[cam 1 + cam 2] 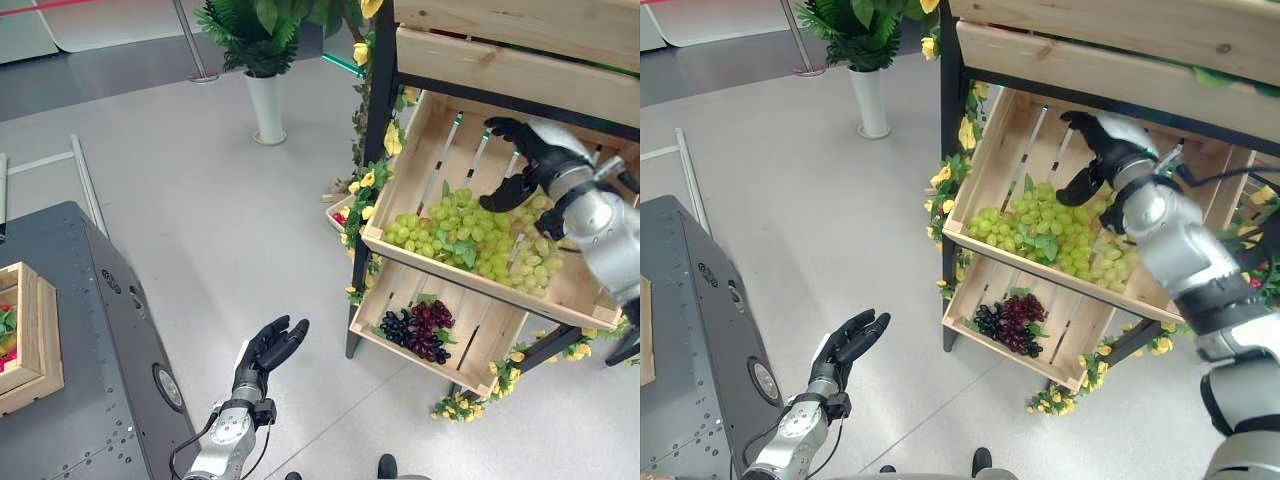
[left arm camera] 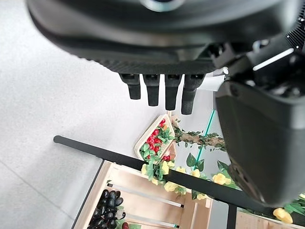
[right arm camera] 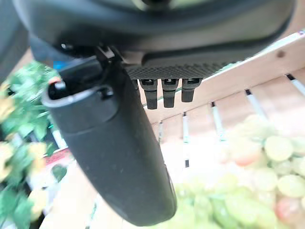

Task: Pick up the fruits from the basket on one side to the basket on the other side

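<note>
A shop-like display: wooden crate shelves (image 1: 560, 290) of grapes (image 1: 470, 235); flower garlands (image 1: 365, 190); potted plant (image 1: 262, 40)

The upper crate (image 1: 585, 290) is open from above, with wooden shelf boards behind and above its back edge. The right hand (image 1: 528, 160) is held open above the green grapes (image 1: 470, 235). Bare floor (image 1: 230, 240) surrounds the open left hand (image 1: 268, 350), bounded by the grey table (image 1: 90, 360).

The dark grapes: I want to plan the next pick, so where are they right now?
In the left eye view the dark grapes lie in the lower wooden crate, right of centre, just below the crate of green grapes.
</note>
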Motion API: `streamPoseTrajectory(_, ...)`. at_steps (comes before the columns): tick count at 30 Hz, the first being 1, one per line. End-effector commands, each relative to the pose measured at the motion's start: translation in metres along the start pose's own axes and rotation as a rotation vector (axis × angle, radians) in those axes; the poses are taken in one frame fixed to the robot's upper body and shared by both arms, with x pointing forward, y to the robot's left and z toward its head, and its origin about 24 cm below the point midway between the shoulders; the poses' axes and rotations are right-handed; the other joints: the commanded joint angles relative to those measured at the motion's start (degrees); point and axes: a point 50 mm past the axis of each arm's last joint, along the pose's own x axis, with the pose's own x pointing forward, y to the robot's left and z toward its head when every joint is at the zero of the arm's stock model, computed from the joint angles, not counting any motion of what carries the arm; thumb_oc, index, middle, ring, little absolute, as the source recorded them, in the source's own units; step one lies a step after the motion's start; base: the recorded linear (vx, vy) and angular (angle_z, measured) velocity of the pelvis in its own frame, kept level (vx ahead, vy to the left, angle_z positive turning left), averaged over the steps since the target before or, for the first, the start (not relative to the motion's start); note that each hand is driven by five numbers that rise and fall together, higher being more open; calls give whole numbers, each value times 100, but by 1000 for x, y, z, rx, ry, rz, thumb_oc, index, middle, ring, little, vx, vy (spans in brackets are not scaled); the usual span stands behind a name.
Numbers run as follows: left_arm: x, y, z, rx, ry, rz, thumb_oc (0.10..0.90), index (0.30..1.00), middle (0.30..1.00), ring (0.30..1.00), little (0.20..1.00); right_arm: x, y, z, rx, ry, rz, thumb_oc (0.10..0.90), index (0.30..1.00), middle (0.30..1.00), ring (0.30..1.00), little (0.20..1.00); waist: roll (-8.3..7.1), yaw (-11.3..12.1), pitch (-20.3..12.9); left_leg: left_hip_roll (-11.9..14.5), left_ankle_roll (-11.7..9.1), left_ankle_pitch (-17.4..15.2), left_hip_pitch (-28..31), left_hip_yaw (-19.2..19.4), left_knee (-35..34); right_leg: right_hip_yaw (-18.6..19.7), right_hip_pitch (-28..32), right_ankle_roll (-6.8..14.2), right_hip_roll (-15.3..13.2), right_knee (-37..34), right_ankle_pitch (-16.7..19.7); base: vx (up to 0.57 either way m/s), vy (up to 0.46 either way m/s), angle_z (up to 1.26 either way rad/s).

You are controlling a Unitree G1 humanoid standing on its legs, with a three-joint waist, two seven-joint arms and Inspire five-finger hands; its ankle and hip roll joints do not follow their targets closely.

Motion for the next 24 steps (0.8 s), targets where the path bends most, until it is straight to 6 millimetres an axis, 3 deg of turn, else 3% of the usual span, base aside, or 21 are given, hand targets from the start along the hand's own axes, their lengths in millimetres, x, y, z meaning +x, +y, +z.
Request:
streamPoseTrajectory(1,18,-5,55,15,-237,-38,800,900,900,900,900,-2,-64,17,-73,-72,-329,800,900,900,900,900,-163,13,-247,-322,184,-844,193,-40,54,119,409,-64,109,44,-589,-22,15,-3)
streamPoseTrajectory(8,21,-7,58,6,-242,-23,800,900,900,900,900,-13,-30,33,23,-208,-229,800,900,900,900,900,-108,-41,-214,-315,191,-865,195,7,54,153,387,-54,99,44,-593,-9,3,-8)
streamPoseTrajectory(13,21,-7,57,1,-244,-14,800,900,900,900,900,-21,-19,43,88,-298,-250,800,900,900,900,900,-78,-75,-198,-318,197,-878,193,25,54,169,375,-53,103,44,-596,0,0,0)
streamPoseTrajectory(24,17,-20,55,-28,-252,1,800,900,900,900,900,-75,5,69,66,-585,-572,800,900,900,900,900,77,-243,-121,-312,239,-928,206,119,54,315,328,-13,130,44,-598,0,0,0)
